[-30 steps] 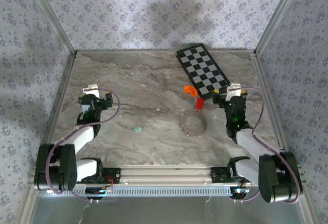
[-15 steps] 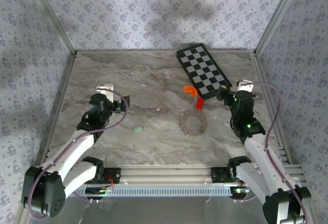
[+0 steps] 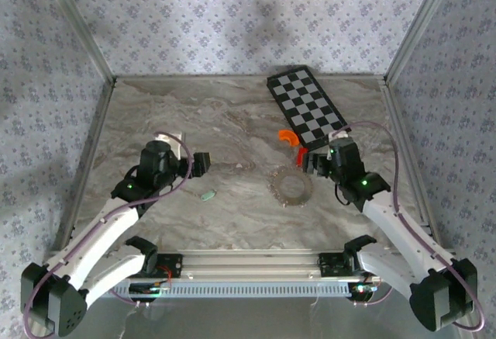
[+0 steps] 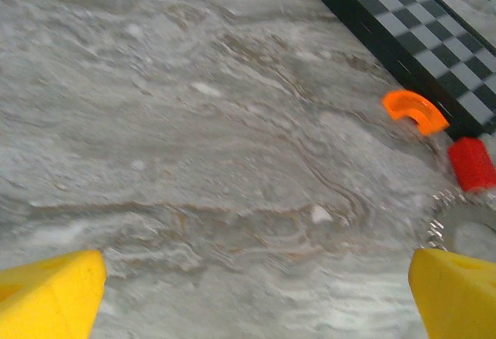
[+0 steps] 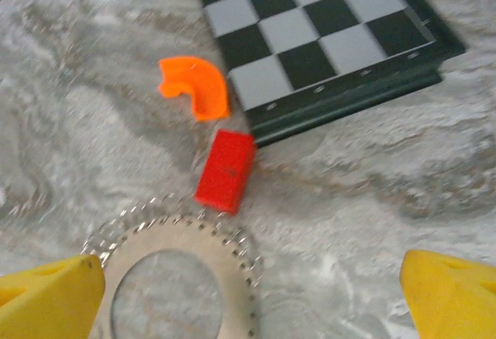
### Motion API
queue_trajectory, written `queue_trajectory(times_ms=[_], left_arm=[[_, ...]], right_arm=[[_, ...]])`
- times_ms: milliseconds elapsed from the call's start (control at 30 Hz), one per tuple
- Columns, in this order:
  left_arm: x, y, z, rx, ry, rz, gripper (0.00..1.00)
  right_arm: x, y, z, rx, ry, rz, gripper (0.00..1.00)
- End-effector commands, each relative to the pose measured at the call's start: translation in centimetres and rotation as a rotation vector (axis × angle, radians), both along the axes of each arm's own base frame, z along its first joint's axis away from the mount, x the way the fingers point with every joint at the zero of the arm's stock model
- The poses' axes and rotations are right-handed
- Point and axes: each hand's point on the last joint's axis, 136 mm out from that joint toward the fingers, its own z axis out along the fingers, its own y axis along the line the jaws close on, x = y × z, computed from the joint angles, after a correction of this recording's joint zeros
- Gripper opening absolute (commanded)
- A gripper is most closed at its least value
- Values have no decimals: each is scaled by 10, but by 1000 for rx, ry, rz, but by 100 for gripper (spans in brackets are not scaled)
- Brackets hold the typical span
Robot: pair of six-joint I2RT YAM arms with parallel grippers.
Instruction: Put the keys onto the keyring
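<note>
Top view: the key (image 3: 207,195), a tiny teal oblong, lies flat on the marble table (image 3: 194,114) left of centre. It's just below the left fingers (image 3: 200,164) and clear of them, nothing touching it.

In the left wrist view those yellow tips sit in the two bottom corners, spread wide with bare table between them. A bit of the keyring (image 4: 435,230) peeks in just above the right-hand tip.

The right fingers (image 5: 453,292) are spread wide too and hold nothing. In that view the chain loop lies flat at the lower left of the frame, between the two tips but way over by the left-hand one. It doesn't touch that tip.

The red block (image 5: 225,170) sits right at the top of the loop. The orange curved piece (image 5: 194,83) is just above that, next to the near corner of the checkerboard (image 5: 310,21).

Count: one key, one keyring, one red block, one orange piece, one checkerboard.
</note>
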Motion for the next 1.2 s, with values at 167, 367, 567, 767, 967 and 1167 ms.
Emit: queue_trajectory(times_ms=[167, 367, 567, 767, 967, 1167], left_arm=[[-32, -48, -2, -67, 78, -219, 100], [-47, -64, -7, -84, 83, -305, 100], [-64, -82, -11, -119, 79, -401, 100], [-71, -87, -7, -159, 68, -431, 100], [-73, -91, -5, -177, 63, -455, 100], [-75, -95, -3, -194, 55, -480, 100]], right_arm=[[-34, 45, -24, 43, 183, 140, 100], [-49, 71, -40, 39, 265, 239, 100], [-56, 86, -53, 69, 334, 316, 94], [-62, 100, -70, 88, 408, 376, 84], [-63, 114, -75, 96, 445, 445, 70], [-62, 125, -86, 78, 493, 507, 55]])
